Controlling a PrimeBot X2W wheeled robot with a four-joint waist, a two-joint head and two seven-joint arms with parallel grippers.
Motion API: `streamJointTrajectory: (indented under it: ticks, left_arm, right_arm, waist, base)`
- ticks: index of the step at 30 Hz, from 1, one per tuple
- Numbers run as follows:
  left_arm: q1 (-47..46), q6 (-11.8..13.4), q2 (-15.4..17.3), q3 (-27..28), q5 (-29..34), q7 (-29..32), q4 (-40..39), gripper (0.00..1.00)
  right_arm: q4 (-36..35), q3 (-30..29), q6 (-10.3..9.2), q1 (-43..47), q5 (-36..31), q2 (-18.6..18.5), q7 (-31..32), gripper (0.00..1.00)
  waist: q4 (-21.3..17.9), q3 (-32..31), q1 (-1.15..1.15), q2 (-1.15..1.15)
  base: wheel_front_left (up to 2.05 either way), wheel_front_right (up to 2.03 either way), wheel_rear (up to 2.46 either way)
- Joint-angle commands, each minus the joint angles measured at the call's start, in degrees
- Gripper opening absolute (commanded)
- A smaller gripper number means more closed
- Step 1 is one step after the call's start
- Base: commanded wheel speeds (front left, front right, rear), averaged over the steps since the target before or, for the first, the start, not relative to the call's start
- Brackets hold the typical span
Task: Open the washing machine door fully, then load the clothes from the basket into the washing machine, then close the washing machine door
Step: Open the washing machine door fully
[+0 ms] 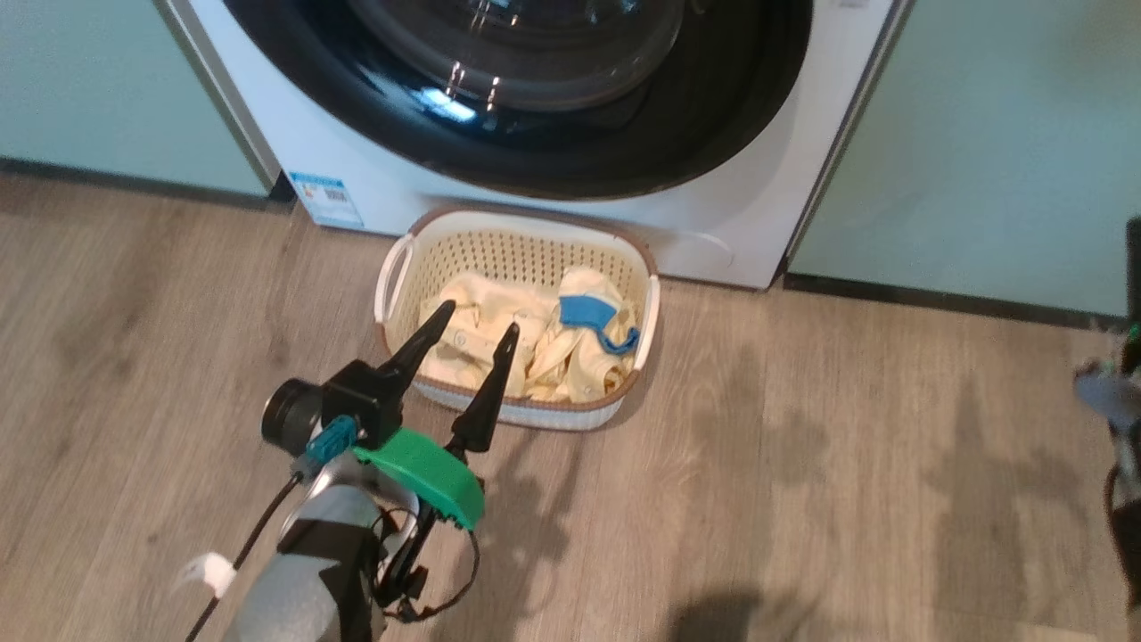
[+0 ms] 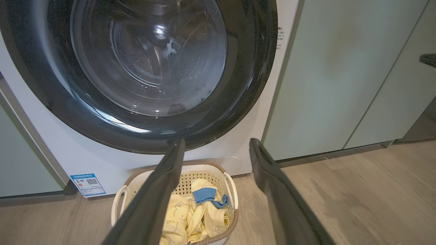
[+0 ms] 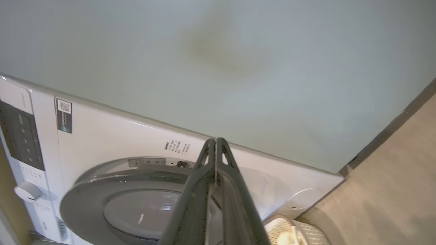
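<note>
The washing machine door stands ajar at the front of the washing machine, its glossy black ring framing the bulging glass window. Through that glass, on my left wrist feed, I can see the steel drum behind it. Just in front of the machine, on the floor, stands the basket, its far rim close to the white front panel. The clothes lie bundled inside it, pale yellow, with a blue trim piece on top toward the right.

My left tool hangs over the near left part of the basket with its fingers spread wide and nothing between them. On the left wrist feed the tips stand clear above the basket, level with the bottom of the door ring.

My right tool has its two fingers pressed together, holding nothing, and points at the right edge of the machine's front beside the door.

A blue-white sticker marks the machine's lower left corner. Pale teal cabinets flank the machine on both sides.
</note>
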Motion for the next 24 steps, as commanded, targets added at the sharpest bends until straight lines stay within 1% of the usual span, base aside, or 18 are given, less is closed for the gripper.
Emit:
streamJointTrajectory:
  ticks: [1, 5, 11, 17, 20, 21, 24]
  left_arm:
    - [-2.7, 0.0, 0.4, 1.8, 0.5, -0.6, -2.2, 1.00]
    - [-4.1, -0.1, 0.0, 1.3, 0.5, -0.6, -2.9, 1.00]
    - [-5.8, -0.2, -0.5, 0.4, 0.5, -0.6, -3.5, 1.00]
    - [-7.2, -0.3, -0.8, -0.3, 0.4, -0.6, -3.6, 1.00]
    - [-7.9, -0.3, -0.9, -0.7, 0.4, -0.6, -4.0, 1.00]
    - [-7.9, -0.3, -0.9, -0.7, 0.4, -0.6, -4.0, 1.00]
    - [-8.5, -0.4, -1.0, -1.2, 0.4, -0.6, -4.3, 1.00]
  right_arm:
    - [-1.2, 0.3, 0.25, -3.6, 1.9, -1.0, 1.4, 0.00]
    - [2.4, -1.6, 0.25, -9.5, 9.5, -1.3, 7.2, 0.00]
    - [7.9, -2.8, 0.25, -18.0, 16.3, -1.9, 15.4, 0.00]
    - [12.0, -2.3, 0.25, -25.6, 20.2, -1.6, 23.1, 0.00]
    - [14.7, -1.9, 0.25, -30.8, 21.1, -1.0, 25.1, 0.00]
    - [14.7, -1.9, 0.25, -30.8, 21.1, -1.0, 25.1, 0.00]
    - [16.8, -1.3, 0.25, -34.5, 20.8, -0.7, 25.6, 0.00]
  waist:
    - [0.9, 1.6, -0.01, 0.00]
    - [2.0, 3.9, -0.01, 0.00]
    - [3.7, 6.7, -0.01, 0.00]
    - [5.3, 8.8, -0.01, 0.00]
    - [6.3, 10.0, -0.01, 0.00]
    - [6.3, 10.0, -0.01, 0.00]
    - [7.2, 11.1, -0.01, 0.00]
  base:
    - [0.00, 0.00, 0.00]
    - [0.00, 0.00, 0.00]
    - [0.00, 0.00, 0.00]
    - [0.00, 0.00, 0.00]
    - [0.00, 0.00, 0.00]
    - [0.00, 0.00, 0.00]
    - [0.00, 0.00, 0.00]
